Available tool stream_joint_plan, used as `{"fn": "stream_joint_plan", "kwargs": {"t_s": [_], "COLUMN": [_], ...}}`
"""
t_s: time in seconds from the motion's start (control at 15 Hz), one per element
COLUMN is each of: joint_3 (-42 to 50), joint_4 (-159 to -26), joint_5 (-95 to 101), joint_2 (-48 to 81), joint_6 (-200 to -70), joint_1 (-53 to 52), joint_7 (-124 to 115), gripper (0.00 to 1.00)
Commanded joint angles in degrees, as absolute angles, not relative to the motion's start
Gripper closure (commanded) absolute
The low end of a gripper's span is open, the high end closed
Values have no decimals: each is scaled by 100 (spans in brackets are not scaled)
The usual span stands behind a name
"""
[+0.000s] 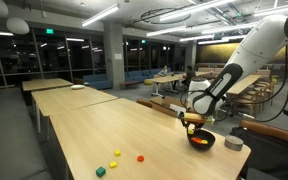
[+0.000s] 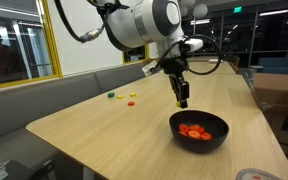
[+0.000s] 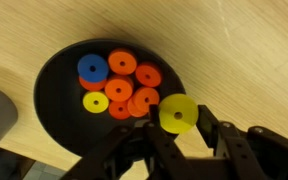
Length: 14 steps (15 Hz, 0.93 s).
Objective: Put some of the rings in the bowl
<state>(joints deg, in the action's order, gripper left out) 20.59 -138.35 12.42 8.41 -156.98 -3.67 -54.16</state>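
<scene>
Office cafeteria: long tables (image 1: 94, 130), strip lights (image 1: 96, 14).

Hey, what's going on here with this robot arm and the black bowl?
The robot arm's claw hangs just above the black bowl, shut on a yellow ring that it has not yet dropped in. The bowl already holds several orange rings, a blue ring and a second yellow ring. A few loose pieces lie on the table, well apart from the bowl.

A long wooden table (image 1: 104, 125) carries a green block (image 1: 100, 171) and a small yellow piece (image 1: 117, 153) toward its near left end. A grey roll (image 1: 234, 144) lies near its right edge. Farther back stand more tables (image 1: 54, 86), one bearing a white plate (image 1: 77, 87).
</scene>
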Motion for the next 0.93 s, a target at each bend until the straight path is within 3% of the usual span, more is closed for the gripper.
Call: {"fn": "stream_joint_plan", "kwargs": {"t_s": [0.0, 0.07, 0.13, 0.47, 0.87], "joint_3": [1953, 1914, 1845, 1543, 925], "joint_4": [-14158, -14187, -14181, -14011, -13338], "joint_5": [1495, 1438, 1258, 843, 577], "joint_2": [501, 486, 501, 631, 971], "joint_6": [-15851, -15851, -15825, -15714, -15449], "joint_1": [-32, 53, 144, 341, 164], "joint_7": [-5783, -5743, -5610, -5286, -4641], "gripper": [76, 76, 41, 3, 0]}}
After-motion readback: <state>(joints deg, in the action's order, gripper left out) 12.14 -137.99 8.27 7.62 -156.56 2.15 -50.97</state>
